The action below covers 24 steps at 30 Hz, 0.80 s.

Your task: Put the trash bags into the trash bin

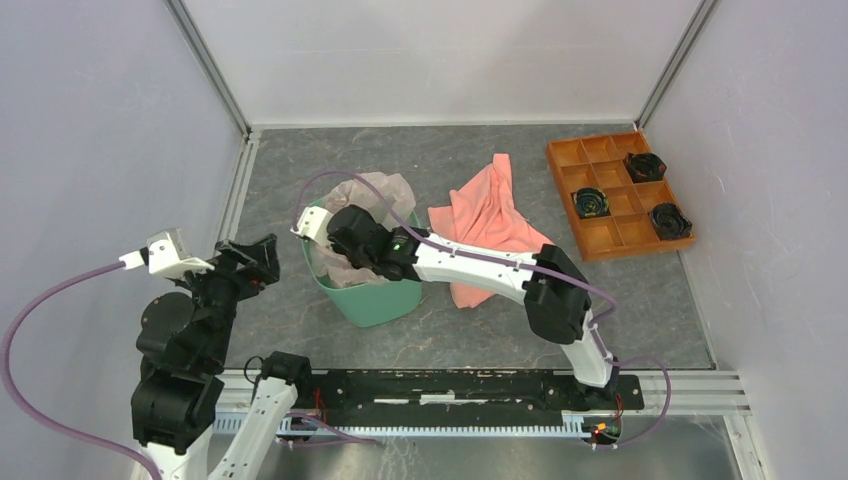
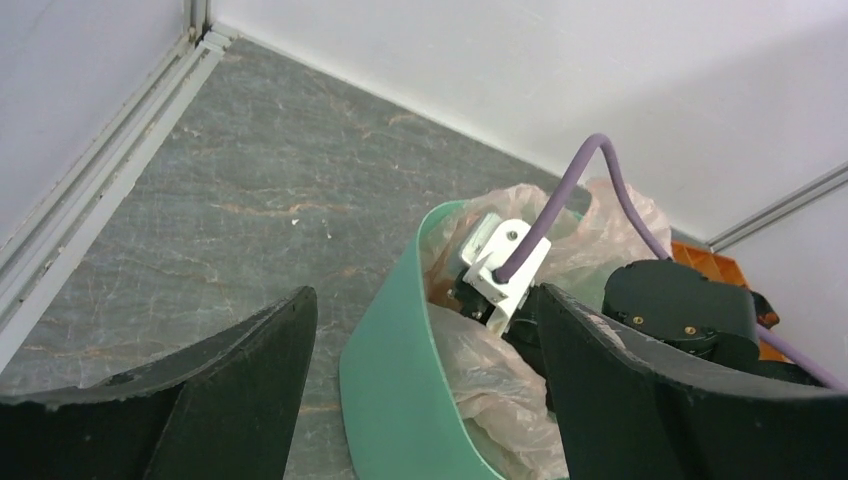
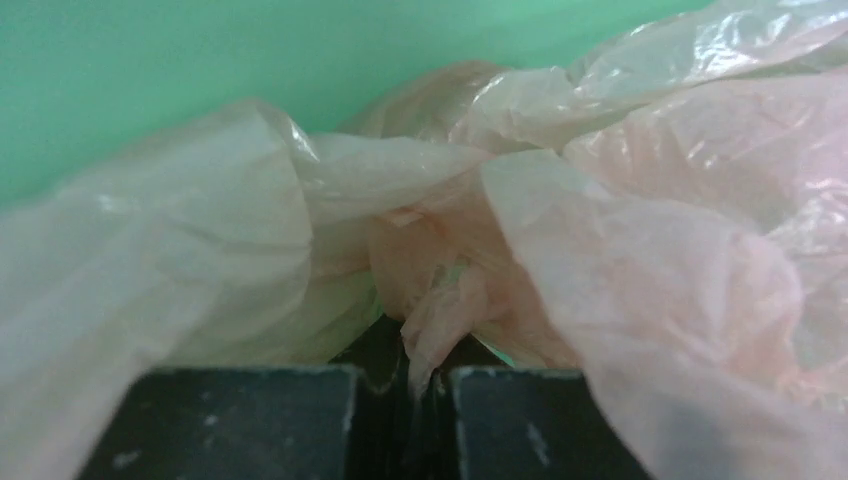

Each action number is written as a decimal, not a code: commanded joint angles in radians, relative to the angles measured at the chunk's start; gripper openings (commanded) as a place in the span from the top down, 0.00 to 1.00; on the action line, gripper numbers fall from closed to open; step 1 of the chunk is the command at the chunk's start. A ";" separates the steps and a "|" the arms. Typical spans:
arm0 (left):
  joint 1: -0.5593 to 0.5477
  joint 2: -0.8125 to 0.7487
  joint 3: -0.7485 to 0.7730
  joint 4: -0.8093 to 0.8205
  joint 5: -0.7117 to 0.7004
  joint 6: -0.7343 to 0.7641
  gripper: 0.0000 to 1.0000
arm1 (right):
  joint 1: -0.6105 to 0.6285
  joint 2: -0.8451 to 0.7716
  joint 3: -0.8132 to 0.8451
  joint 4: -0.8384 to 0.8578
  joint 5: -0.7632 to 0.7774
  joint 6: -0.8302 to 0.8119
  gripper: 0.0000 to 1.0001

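The mint-green trash bin [image 1: 372, 300] stands mid-table, upright. The crinkly pale pink trash bag [image 1: 380, 192] lies partly inside it and spills over the far rim. My right gripper [image 1: 345, 262] reaches down inside the bin and is shut on a fold of the bag [image 3: 440, 310]; green wall [image 3: 200, 60] shows behind. My left gripper [image 1: 262, 262] is open just left of the bin. In the left wrist view the bin's near wall [image 2: 395, 340] sits between its fingers [image 2: 640, 390], with bag [image 2: 500, 390] inside.
A salmon-orange cloth [image 1: 490, 215] lies right of the bin, partly under the right arm. An orange compartment tray [image 1: 604, 236] with three black items stands at the back right. White walls close the left, back and right.
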 commanded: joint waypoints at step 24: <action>-0.003 0.031 -0.047 0.069 0.232 -0.200 0.11 | -0.004 -0.355 -0.107 0.223 -0.255 0.145 0.61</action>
